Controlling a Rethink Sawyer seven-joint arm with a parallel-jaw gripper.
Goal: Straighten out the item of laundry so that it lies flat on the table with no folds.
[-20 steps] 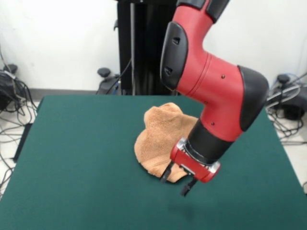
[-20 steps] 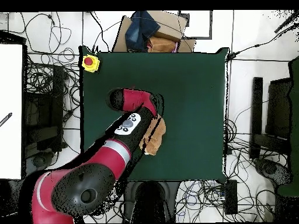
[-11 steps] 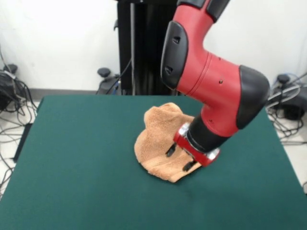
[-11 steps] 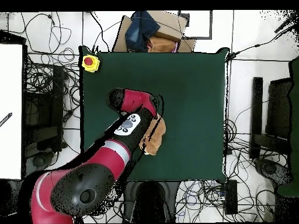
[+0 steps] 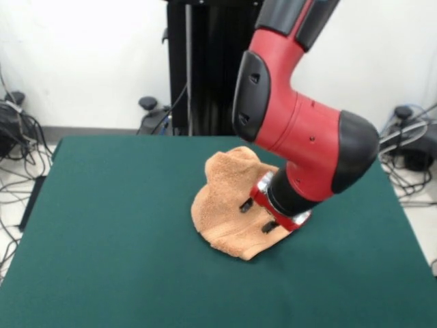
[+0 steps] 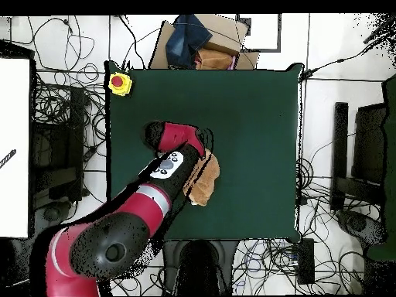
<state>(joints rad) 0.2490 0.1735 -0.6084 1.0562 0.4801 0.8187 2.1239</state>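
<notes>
The item of laundry (image 5: pixel 222 201) is a peach-orange towel, bunched and folded in a heap near the middle of the green table (image 5: pixel 116 225). In the overhead view the towel (image 6: pixel 209 176) shows partly from under the red arm. My gripper (image 5: pixel 257 216) is above the towel's right side near its front edge. Both black fingertips (image 5: pixel 245 204) stand apart and hang above the cloth, open, with no fold pinched between them. The arm hides the towel's right part. In the overhead view the arm covers the gripper.
A yellow box with a red button (image 6: pixel 119 83) sits at one corner of the table (image 6: pixel 255 116). A cardboard box with dark cloth (image 6: pixel 199 42) lies beyond the table edge. Cables cover the floor all around.
The gripper has moved from just off the towel's front edge back over the cloth. The towel keeps its shape.
</notes>
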